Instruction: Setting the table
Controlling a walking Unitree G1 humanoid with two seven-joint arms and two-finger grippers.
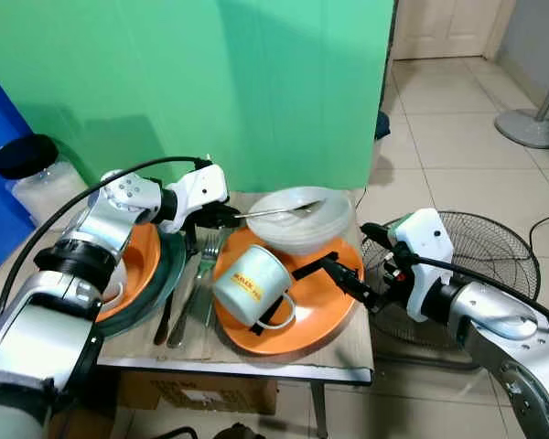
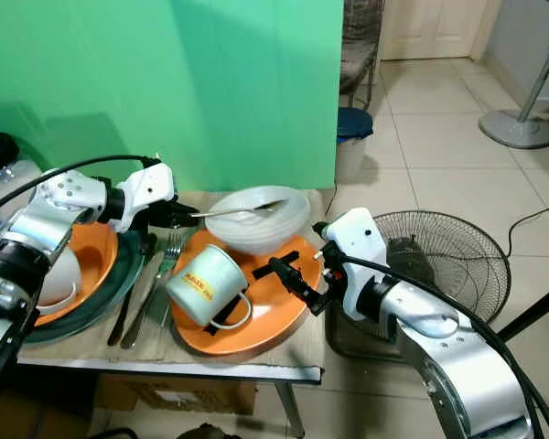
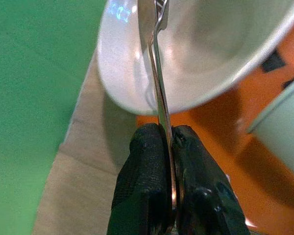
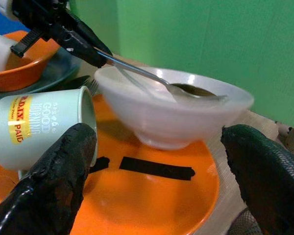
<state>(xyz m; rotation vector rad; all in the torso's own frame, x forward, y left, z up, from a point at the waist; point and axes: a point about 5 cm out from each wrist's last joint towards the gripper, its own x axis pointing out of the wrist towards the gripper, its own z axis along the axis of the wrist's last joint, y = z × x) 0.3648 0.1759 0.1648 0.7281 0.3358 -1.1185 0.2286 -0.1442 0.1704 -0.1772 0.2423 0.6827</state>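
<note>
While the right gripper sits spread at the near right rim of the glossy orange plate, the tipped pale-green enamel mug lies just left of it, side toward the fingers. Farther back, left gripper pinches the thin steel spoon, long axis running right into the white bowl.
</note>
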